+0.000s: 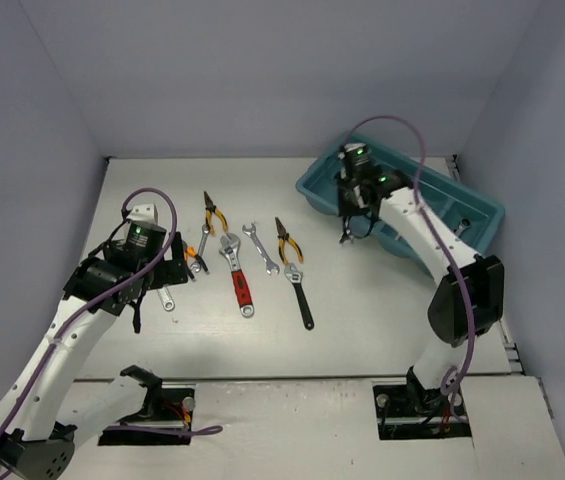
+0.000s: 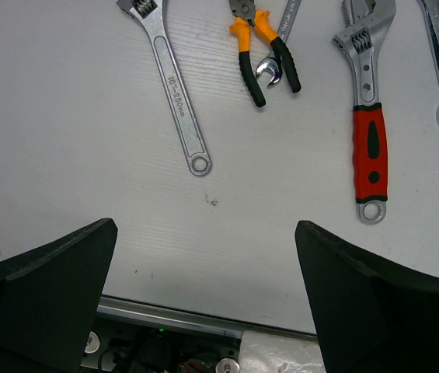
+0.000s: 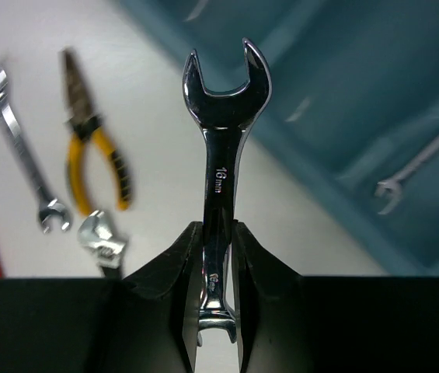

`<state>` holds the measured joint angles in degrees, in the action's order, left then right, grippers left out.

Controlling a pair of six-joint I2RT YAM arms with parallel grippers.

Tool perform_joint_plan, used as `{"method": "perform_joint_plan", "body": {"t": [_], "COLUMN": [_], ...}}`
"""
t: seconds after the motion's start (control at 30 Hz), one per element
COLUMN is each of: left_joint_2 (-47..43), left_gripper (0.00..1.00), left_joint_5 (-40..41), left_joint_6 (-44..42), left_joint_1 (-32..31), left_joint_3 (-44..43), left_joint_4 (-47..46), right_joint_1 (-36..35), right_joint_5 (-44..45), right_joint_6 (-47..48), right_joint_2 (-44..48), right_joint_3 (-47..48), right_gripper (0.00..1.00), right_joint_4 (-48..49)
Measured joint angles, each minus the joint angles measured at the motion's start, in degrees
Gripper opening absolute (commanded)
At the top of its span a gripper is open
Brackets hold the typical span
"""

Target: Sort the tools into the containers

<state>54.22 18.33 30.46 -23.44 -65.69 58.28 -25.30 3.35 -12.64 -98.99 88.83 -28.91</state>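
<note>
Your 16 mm wrench [image 3: 223, 140] is pinched by its shank in the right tool [image 3: 217, 233], head forward at the edge of the teal tray [image 3: 343, 93], probably to drop lengthwise into a compartment. The left tool [image 2: 206, 233] hangs wide, empty, over the bench [image 2: 64, 116] near the silver adjustable wrench [image 2: 174, 85].

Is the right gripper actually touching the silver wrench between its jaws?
Touching. The right wrist view shows the right gripper with both jaws pressed against the shank of the silver wrench, with no gap on either side.
</note>
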Motion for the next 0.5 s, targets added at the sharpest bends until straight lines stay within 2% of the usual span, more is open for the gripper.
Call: {"method": "perform_joint_plan", "body": {"t": [0.23,0.33,0.5], "left_joint_2": [0.00,0.00,-0.07], "left_gripper": [0.97,0.97,0.97], "left_joint_5": [-0.40,-0.60,-0.97], "left_joint_6": [0.24,0.27,0.76], "left_joint_1": [0.07,0.23,0.26], "left_joint_3": [0.00,0.00,0.00], "left_joint_4": [-0.01,0.00,0.00], "right_joint_1": [20.24,25.56,30.57], "right_joint_5": [2.59,2.63,1.25], "right_joint_6": [-2.14,-2.72,-3.33], "right_joint_2": [-3.14,-7.30,-14.18], "right_joint_3": [4.16,7.37,9.51], "right_gripper": [0.00,0.00,0.00], "right_joint_4": [-0.81,-0.19,0.84]}}
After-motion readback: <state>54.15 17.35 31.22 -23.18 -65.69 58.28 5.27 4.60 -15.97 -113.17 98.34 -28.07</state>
